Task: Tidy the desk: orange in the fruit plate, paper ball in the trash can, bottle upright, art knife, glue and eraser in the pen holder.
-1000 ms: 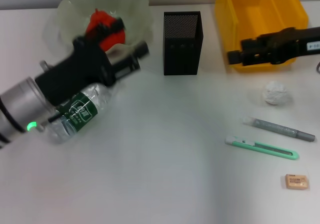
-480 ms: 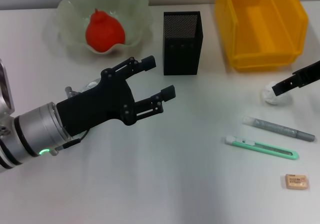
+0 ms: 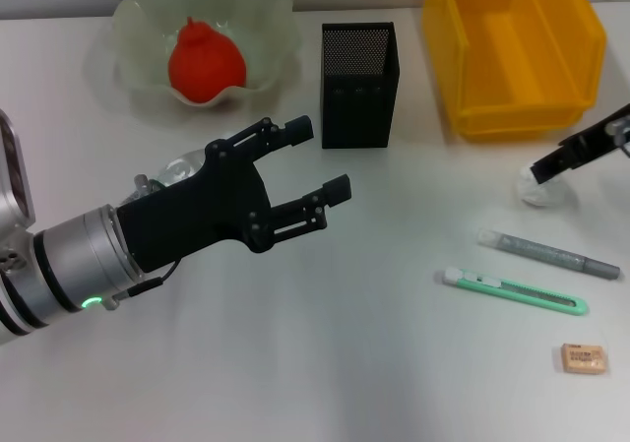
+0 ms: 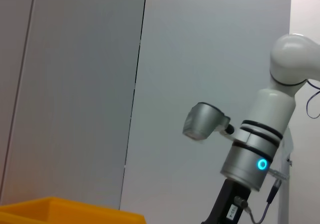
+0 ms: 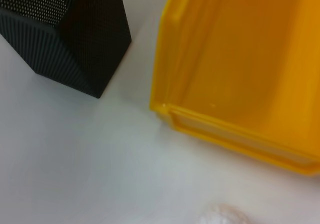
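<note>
White desk [image 3: 325, 363], left claw [image 3: 317, 161] spread wide (mid-desk), right claw [image 3: 543, 173] on paper ball [image 3: 539, 190], spread unclear.

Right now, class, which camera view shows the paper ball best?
The head view: the paper ball lies on the table under the right gripper. The right wrist view catches only its top edge; the left wrist view shows none.

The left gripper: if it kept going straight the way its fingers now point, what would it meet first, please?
Probably nothing nearby: the open left gripper points between the pen holder and the pen, perhaps towards the yellow bin; depth is unclear.
</note>
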{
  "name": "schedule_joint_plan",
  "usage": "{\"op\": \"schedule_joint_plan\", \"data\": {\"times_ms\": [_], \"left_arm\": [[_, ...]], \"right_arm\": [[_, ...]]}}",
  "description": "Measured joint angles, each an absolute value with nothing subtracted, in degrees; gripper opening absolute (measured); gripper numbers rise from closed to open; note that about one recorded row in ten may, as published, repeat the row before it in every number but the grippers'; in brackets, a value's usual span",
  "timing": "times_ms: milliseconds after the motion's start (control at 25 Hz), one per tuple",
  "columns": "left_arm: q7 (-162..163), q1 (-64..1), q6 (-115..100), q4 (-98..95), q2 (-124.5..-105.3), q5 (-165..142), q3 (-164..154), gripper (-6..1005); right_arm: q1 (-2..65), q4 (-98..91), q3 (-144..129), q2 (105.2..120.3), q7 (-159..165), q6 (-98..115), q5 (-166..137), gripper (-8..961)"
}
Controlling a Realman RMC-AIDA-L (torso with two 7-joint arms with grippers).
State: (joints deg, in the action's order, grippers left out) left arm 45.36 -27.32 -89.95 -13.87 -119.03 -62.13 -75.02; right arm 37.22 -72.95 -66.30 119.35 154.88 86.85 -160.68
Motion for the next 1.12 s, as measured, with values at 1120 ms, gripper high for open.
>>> {"op": "schedule_joint_plan", "data": {"times_ms": [1120], "left_arm": [[45.4,-27.1,-88.7,-13.5,-119.0,-61.8,-74.6,805]], "right_arm": [[38.3,-74.1,-67.9,119.16,152.1,78.5,-157.2,488]]}}
